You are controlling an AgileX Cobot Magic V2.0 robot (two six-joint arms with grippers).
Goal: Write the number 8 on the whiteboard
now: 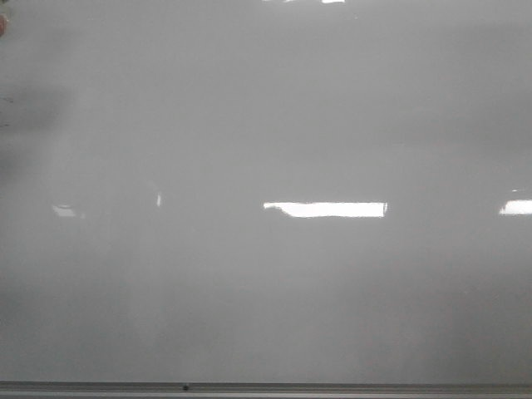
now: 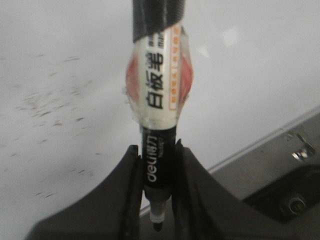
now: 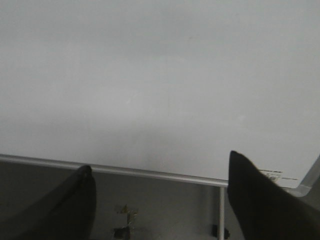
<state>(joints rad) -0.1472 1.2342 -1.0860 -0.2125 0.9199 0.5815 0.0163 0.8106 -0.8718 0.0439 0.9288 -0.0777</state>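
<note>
The whiteboard (image 1: pixel 266 125) fills the front view as a glossy pale grey sheet, with its thin metal frame edge (image 1: pixel 266 387) along the bottom. The number 8 is out of view. In the left wrist view my left gripper (image 2: pixel 156 150) is shut on a black whiteboard marker (image 2: pixel 159 100) with a white label and clear tape round its barrel. The uncapped tip points down past the fingers, near the board's (image 2: pixel 60 75) edge. My right gripper (image 3: pixel 160 161) stands open and empty over the board's (image 3: pixel 150 75) frame. Neither gripper shows in the front view.
Bright light reflections (image 1: pixel 326 209) lie across the board. Faint dark specks (image 2: pixel 50 110) mark its surface in the left wrist view. Beyond the frame sit a metal bracket (image 2: pixel 300 147), a thin stand leg (image 3: pixel 221 210) and grey floor.
</note>
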